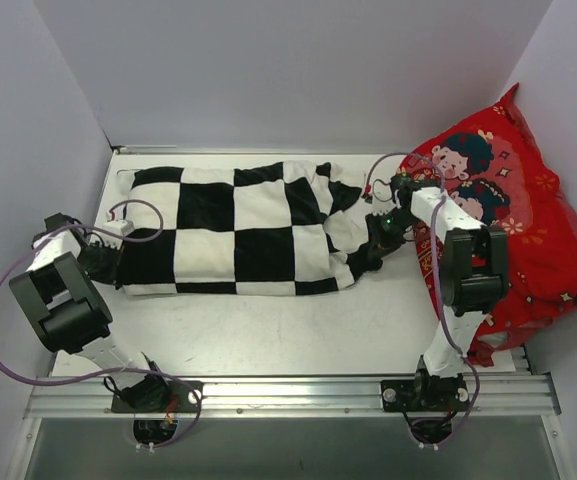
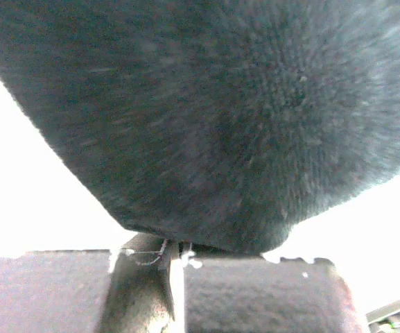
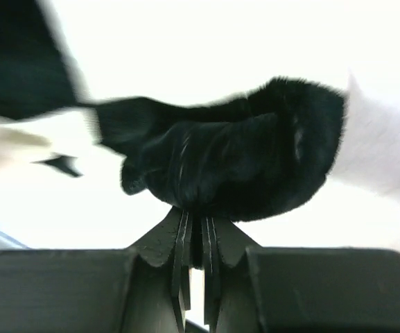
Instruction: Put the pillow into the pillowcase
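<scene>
The limp black-and-white checkerboard fabric pillowcase [image 1: 238,228] lay stretched along the grey counter [image 1: 268,330], pinched at both ends, probably to pull it taut. It looked flat, so there was likely no pillow inside. The left pincer [image 2: 175,255] reached in low, closed on a black corner. The right pincer [image 3: 201,211], on its folded arm, was clamped on bunched black cloth.
</scene>
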{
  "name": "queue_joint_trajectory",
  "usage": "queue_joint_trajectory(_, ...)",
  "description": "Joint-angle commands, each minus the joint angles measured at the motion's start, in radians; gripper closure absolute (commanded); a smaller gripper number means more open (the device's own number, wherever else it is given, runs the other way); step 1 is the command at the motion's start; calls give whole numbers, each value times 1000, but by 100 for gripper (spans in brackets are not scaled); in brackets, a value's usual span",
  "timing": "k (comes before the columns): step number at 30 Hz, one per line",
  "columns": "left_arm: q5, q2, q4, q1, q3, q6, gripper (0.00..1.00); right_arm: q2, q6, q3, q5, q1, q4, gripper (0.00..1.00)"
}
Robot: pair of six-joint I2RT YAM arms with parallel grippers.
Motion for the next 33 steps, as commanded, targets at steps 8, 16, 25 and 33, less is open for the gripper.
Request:
queue_joint_trajectory(8,310,-97,28,2,422,-375,100,-219,164,333,-373,-227,15,100)
queue_joint_trajectory(16,425,-262,326,63,551,-748,100,-420,342,463,-359,-333,159,100)
queue_joint_trajectory(25,408,-508,718,330,562,-1058,100,-716,481,448,-227,-480,340,100)
queue_joint_trajectory(33,358,-456,683,181,531,-1000,100,-597,443,475,-171,-464,345,100)
